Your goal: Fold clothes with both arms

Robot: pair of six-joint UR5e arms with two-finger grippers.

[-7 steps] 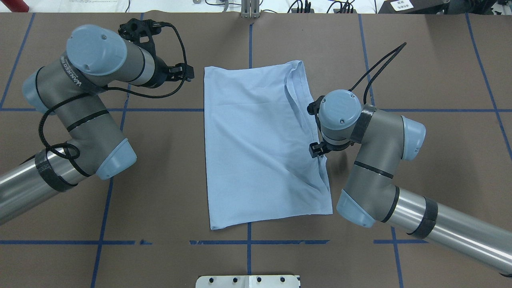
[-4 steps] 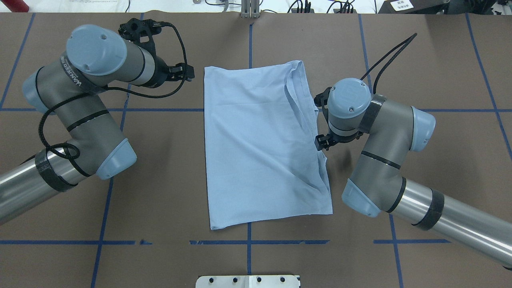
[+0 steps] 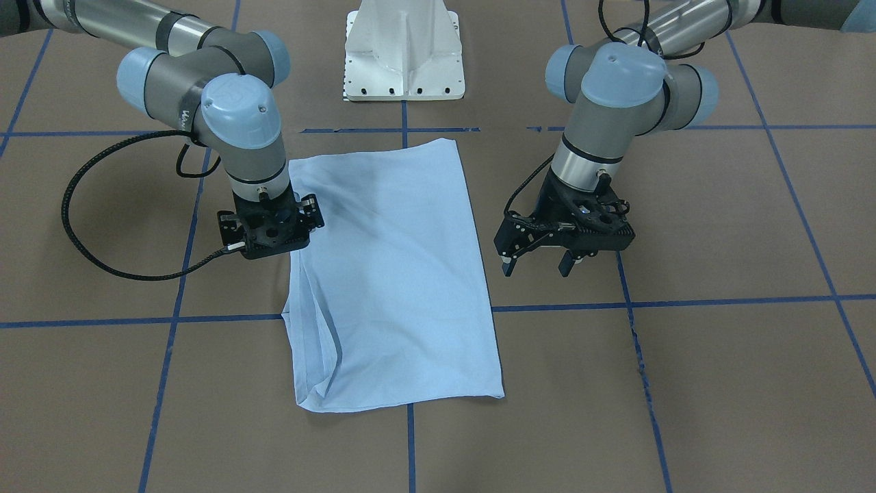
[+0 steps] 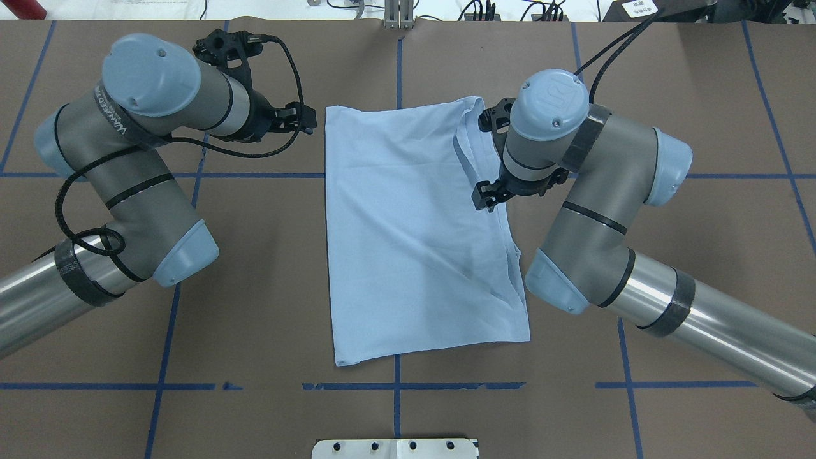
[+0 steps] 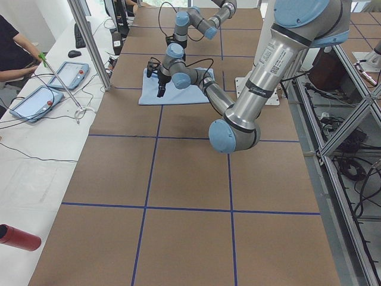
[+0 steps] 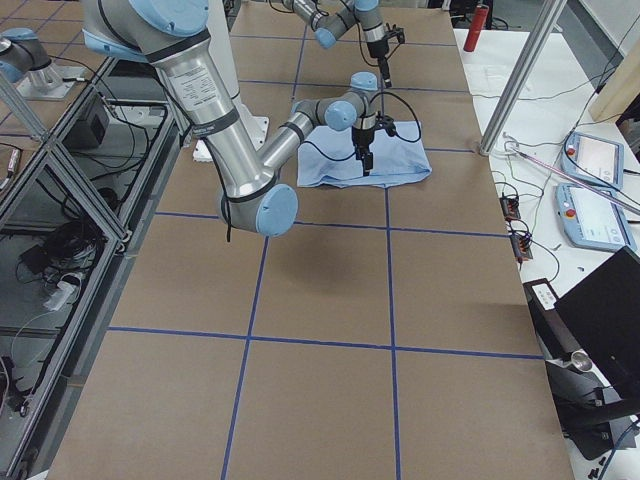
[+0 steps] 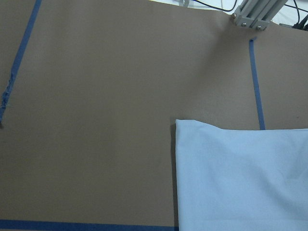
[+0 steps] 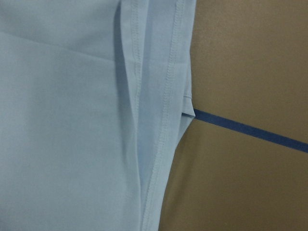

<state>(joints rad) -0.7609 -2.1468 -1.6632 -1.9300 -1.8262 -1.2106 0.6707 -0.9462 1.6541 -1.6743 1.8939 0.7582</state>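
T-shirt (image 4: 408, 229): folded to a long rectangle on my counter (image 4: 255, 319); crosswise fold outstanding, I judge. Left end effector (image 3: 535, 266): apart, empty. Right end effector (image 3: 270, 236): empty; apart or closed, cannot tell.

T-shirt (image 4: 408, 229): light blue, folded into a long rectangle, flat on the brown worktop (image 4: 268, 287) between the two arms; diagonal creases, stitched hems layered along its edge on the robot's right.
Left arm (image 4: 134, 191): bent; left gripper (image 3: 536, 268) points down beside the shirt's left edge, fingers spread, holding nothing.
Right arm (image 4: 599, 210): bent; right gripper (image 3: 268, 233) points down over the layered edge, holding nothing; cannot tell whether it is open or closed.
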